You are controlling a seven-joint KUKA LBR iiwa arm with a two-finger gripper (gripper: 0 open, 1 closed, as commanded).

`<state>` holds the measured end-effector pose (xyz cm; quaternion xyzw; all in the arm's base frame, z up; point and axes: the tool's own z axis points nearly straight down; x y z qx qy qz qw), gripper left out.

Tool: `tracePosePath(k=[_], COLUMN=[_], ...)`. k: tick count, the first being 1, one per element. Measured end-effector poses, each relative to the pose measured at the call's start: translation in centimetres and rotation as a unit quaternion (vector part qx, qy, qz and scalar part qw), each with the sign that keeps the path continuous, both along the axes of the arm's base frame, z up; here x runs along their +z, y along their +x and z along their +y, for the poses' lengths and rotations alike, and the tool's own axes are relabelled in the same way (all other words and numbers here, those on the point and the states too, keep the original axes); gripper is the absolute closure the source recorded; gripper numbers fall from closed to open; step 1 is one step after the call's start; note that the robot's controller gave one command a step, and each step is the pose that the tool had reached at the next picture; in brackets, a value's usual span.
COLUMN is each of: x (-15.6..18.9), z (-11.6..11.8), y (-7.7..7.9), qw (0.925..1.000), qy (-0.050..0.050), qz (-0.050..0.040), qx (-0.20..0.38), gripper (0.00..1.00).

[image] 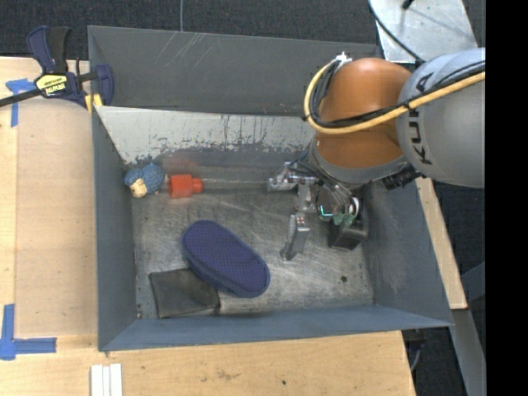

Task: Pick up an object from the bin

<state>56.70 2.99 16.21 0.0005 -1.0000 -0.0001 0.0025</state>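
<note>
Four loose things lie in the grey bin (115, 246): one dark-blue oval pad (224, 258) near the front, one dark grey flat square (183, 294) partly under the pad's left end, and one small blue-and-tan toy (144, 180) beside one orange-red block (185, 186) at the back left. One claw (295, 239) hangs over bare floor just right of the pad. I cannot tell whether it is spread or pressed together. The pad lies nearest, so a sound grasp would likely centre across its narrow width before descending.
</note>
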Motion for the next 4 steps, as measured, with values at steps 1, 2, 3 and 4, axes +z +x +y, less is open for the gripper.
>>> tracePosePath(k=[1,2,3,4], x=[-8.8,-6.0,-5.7,-8.9], z=[7.5,15.4,16.8,17.5], y=[0.9,0.0,-0.1,0.1], qw=[0.9892,0.9287,0.8762,0.8414], qy=[-0.002,0.002,0.001,0.000], qz=[-0.0037,-0.0062,-0.0055,-0.0031], qx=[0.147,0.371,0.482,0.540], gripper=[0.00,0.00,0.00,0.00])
